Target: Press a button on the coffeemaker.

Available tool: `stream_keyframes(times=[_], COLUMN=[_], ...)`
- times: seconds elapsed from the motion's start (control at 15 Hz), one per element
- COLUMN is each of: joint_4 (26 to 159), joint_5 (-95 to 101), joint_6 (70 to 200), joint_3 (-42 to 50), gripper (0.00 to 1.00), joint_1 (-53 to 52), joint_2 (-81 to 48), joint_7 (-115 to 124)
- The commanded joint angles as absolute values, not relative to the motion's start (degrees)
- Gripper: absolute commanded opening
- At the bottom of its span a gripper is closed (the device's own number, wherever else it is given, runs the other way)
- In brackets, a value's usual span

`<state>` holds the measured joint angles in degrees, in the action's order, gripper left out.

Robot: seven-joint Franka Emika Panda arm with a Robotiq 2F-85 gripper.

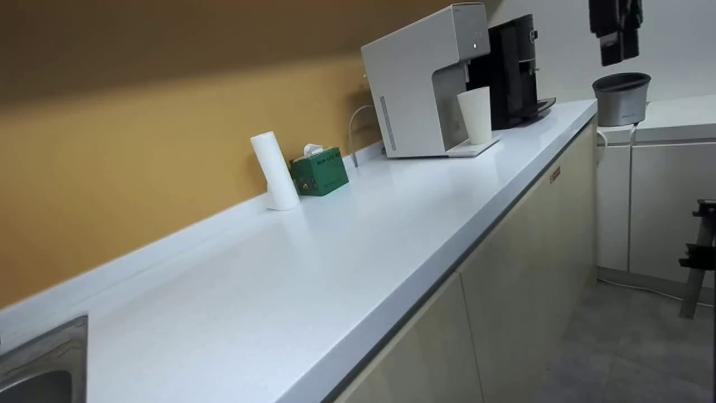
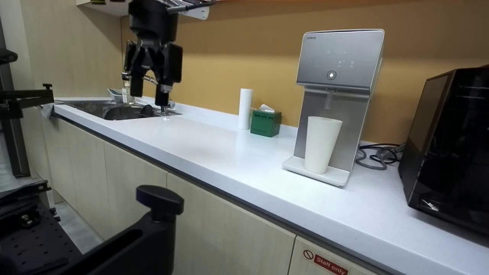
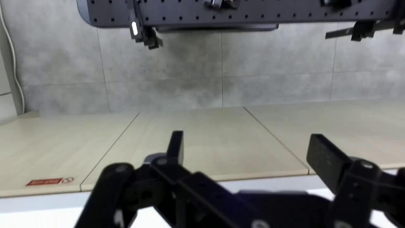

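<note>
A silver machine [image 2: 340, 57] stands on the white counter, with a lit round button [image 2: 331, 75] on its front panel. It also shows in an exterior view [image 1: 419, 78]. A white cup [image 2: 323, 145] stands on its base plate under the spout. A black machine [image 1: 512, 73] stands beside it, its side nearest in an exterior view [image 2: 450, 145]. I cannot tell for certain which machine is the coffeemaker. My gripper [image 2: 149, 91] points down, open and empty, well apart from both machines. In the wrist view my gripper [image 3: 246, 139] has its fingers wide apart, over cabinet fronts and floor.
A white paper roll [image 2: 245, 109] and a green tissue box [image 2: 266, 123] stand along the wall. A sink [image 2: 114, 110] lies at the far end. Cables [image 2: 378, 154] lie between the machines. A black arm-like fixture [image 2: 153, 229] stands before the counter. A grey bin [image 1: 622, 99] stands beyond.
</note>
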<state>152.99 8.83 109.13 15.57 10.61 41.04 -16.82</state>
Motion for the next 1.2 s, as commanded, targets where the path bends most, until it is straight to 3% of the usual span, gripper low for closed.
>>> stream_keyframes(times=[0.0,0.4,0.47,0.6,1.13], joint_4=[151.1,149.4,149.0,147.4,137.6], joint_5=[8.2,8.7,8.3,7.4,-0.3], joint_6=[118.1,139.1,141.8,147.1,156.6], joint_3=[16.2,15.6,15.6,15.6,17.2], gripper=[1.0,0.98,0.75,0.71,0.14], joint_1=[11.0,10.9,10.8,10.7,12.1], joint_2=[39.6,34.2,33.1,30.1,19.8], joint_7=[-15.5,-15.5,-15.3,-14.5,-9.1])
